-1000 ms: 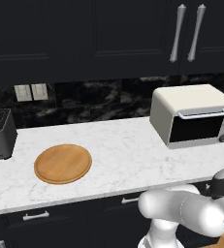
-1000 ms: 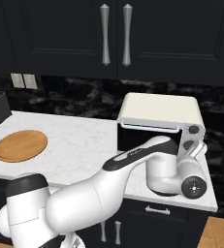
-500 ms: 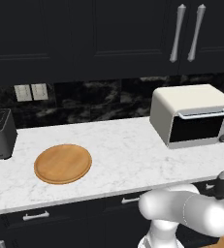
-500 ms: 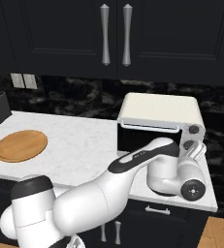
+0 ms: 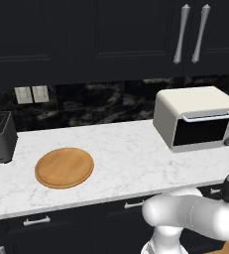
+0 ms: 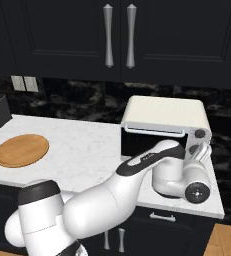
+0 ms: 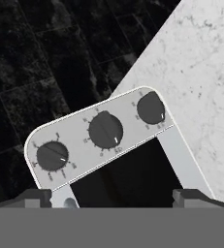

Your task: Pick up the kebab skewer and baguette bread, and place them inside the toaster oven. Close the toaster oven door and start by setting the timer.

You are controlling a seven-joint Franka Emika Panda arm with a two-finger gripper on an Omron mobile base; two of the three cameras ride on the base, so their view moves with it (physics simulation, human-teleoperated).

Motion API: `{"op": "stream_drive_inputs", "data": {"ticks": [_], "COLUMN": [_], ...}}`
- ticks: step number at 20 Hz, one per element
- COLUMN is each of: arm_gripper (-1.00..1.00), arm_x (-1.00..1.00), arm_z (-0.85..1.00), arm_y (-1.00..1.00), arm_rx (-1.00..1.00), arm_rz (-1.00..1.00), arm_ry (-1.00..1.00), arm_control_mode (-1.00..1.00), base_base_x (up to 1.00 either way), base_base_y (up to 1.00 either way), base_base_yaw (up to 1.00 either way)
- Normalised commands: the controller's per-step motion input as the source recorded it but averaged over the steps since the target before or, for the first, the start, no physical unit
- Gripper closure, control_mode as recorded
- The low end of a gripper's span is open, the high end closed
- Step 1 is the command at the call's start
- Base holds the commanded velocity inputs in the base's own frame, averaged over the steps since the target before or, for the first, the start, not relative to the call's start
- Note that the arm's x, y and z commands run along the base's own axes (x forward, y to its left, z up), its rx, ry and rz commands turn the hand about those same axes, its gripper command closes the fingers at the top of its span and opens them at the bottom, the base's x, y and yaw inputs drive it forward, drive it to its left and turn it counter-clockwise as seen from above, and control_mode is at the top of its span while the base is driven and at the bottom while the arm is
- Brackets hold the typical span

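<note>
Your bench [image 5: 136, 154] is white marble. Oven [image 5: 198, 119] sits right ahead of the tool [image 6: 203, 152], door [image 5: 202, 130] shut. Board [image 5: 64, 167] lies bare, well off to the tool's left. Tool jaws stand wide, holding nothing, just before the three knobs [image 7: 105, 130] on the oven panel.

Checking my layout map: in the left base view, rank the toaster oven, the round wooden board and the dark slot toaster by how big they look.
1. toaster oven, clearly the largest.
2. round wooden board.
3. dark slot toaster, but it is cut off by the frame edge, so its place below the board is unsure.
</note>
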Motion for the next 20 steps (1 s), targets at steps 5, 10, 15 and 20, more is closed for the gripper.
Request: {"op": "stream_drive_inputs", "data": {"ticks": [5, 10, 15, 20], "arm_gripper": [-1.0, -1.0, -1.0, -1.0], "arm_x": [0.04, 0.04, 0.14, 0.2], "arm_z": [-0.12, -0.21, -0.07, 0.0], "arm_y": [-0.08, 0.0, 0.0, -0.02], "arm_rx": [-0.06, -0.11, -0.1, -0.03], "arm_rz": [0.0, 0.0, 0.0, 0.0], "arm_ry": [-0.02, -0.02, -0.03, -0.02], "arm_control_mode": [-1.0, -1.0, -1.0, -1.0], "base_base_x": [0.0, 0.0, 0.0, 0.0], "base_base_y": [0.0, 0.0, 0.0, 0.0], "base_base_yaw": [0.0, 0.0, 0.0, 0.0]}}
